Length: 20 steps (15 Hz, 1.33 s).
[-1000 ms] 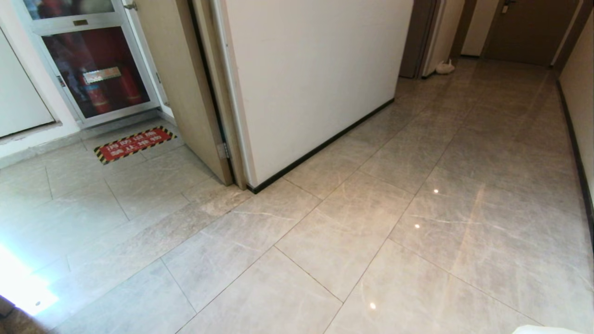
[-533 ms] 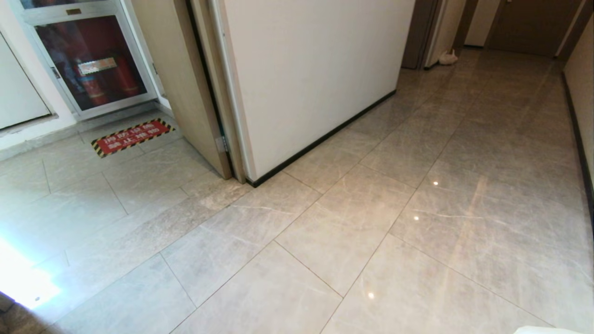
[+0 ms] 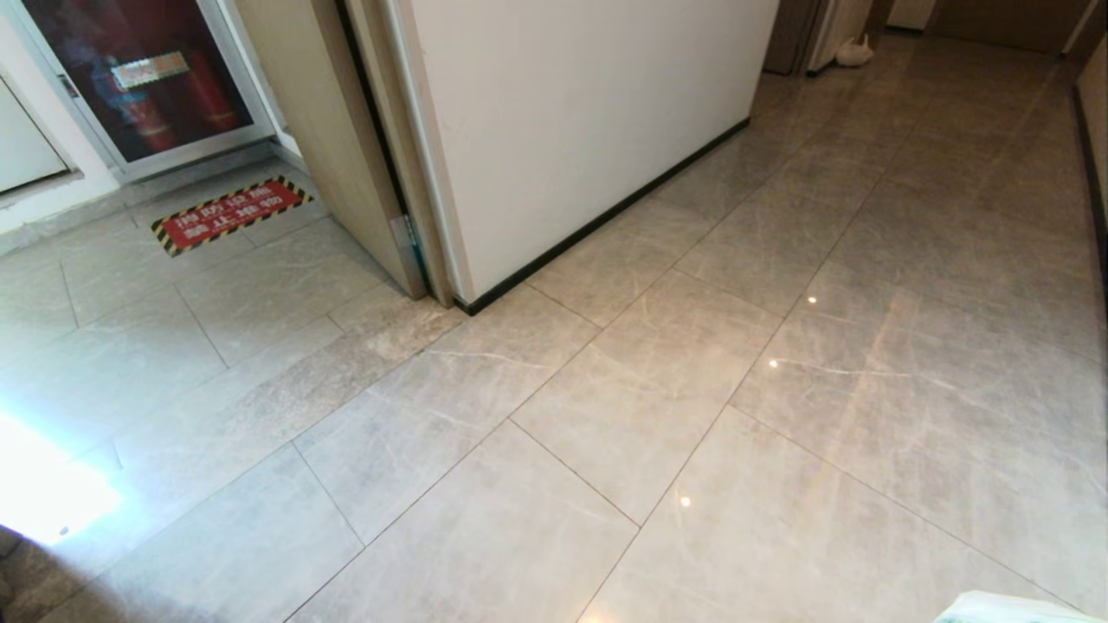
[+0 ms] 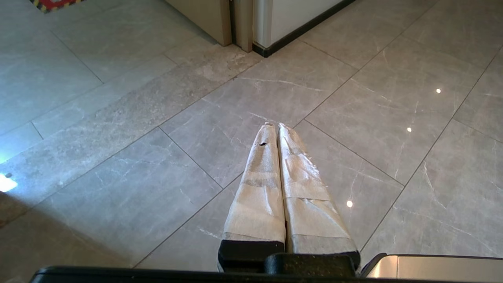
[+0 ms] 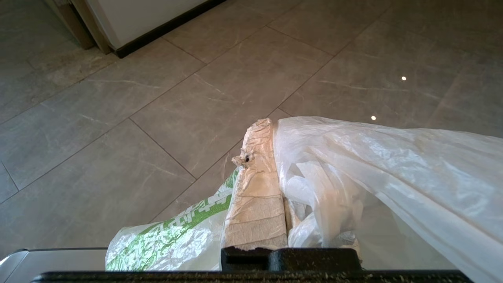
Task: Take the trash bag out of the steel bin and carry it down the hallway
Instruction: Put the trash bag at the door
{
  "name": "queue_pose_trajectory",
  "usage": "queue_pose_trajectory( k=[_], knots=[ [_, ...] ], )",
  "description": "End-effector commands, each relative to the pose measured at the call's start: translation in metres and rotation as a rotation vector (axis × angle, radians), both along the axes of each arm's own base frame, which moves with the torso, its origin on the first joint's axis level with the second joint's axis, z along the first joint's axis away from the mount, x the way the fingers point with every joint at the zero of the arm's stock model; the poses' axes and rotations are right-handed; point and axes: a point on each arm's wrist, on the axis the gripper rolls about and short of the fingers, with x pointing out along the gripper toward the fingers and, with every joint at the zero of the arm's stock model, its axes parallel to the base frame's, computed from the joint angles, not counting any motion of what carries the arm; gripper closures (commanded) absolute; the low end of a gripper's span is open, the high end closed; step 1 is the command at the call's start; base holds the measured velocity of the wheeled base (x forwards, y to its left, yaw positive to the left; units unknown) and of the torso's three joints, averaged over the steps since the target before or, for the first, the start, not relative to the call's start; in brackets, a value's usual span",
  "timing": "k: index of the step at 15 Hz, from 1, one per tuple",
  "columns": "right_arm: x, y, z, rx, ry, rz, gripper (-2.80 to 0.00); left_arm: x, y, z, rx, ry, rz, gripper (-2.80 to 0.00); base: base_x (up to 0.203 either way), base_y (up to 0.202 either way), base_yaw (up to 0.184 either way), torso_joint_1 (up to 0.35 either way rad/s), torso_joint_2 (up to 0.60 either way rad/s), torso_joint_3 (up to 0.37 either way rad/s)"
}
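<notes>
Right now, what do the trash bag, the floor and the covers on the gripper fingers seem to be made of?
The trash bag, clamped in the right gripper: thin translucent white plastic film, wrinkled and glossy. The hallway floor: probably polished stone-look tile, with veins, grout lines and mirrored lamp spots. Finger covers on the left gripper: likely beige cloth or paper tape, matte, in creased overlapping bands.

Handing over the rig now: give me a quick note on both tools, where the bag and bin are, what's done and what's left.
Right tool: shut on the trash bag, which drapes from it; a corner shows low in the head view.
Left tool: shut, empty, above the floor tiles.
Steel bin: not in view.
Done: bag is out and in hand; rig stands in the hallway near the wall corner.
Left: carry the bag on down the hallway.
</notes>
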Motion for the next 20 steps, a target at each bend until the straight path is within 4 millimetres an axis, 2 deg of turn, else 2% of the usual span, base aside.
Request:
queue_pose_trajectory(
  k=[1,20],
  knots=[
    [0.0000,0.0000,0.0000,0.000,-0.001,0.000,0.00,0.0000,0.0000,0.0000,0.000,0.000,0.000,0.00,0.000,0.000,0.000,-0.002,0.01,-0.195],
    [0.0000,0.0000,0.0002,-0.002,-0.002,-0.001,0.00,0.0000,0.0000,0.0000,0.001,0.000,0.000,0.00,0.000,0.000,0.000,0.002,0.00,-0.187]
  ],
)
